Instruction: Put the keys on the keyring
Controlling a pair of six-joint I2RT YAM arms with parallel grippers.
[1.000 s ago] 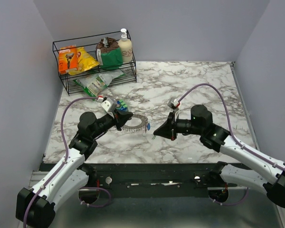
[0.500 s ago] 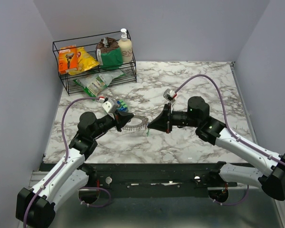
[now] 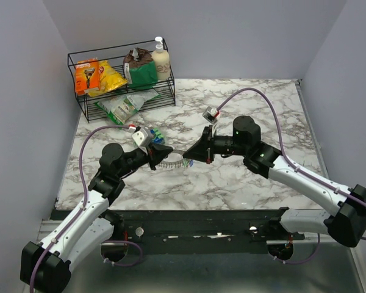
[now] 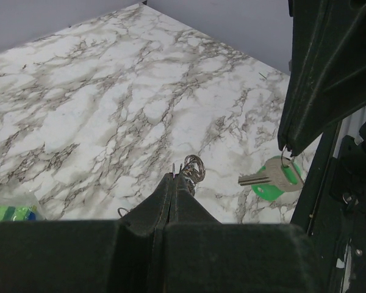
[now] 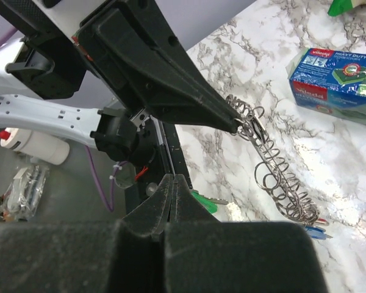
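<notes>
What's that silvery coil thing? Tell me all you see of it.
The keyring is a string of thin silvery wire loops, seemingly metal, linked like a stretched coil. The shut left gripper pinches its upper end; it slopes down to the marble table, where blue and red keys show at its lower end.

A white marble-patterned table (image 3: 256,116) with grey veins runs from the near edge to the far wall. At its far left corner stands a black wire rack (image 3: 81,105), and a green-and-white packet (image 3: 123,105) lies at the rack's foot, though whether it rests on the marble or on the rack's lower tier cannot be told. Nearer, left of centre, a blue sponge pack (image 5: 332,76) lies flat, and small keys (image 5: 317,231) with blue and red heads rest on the marble close to the middle.
</notes>
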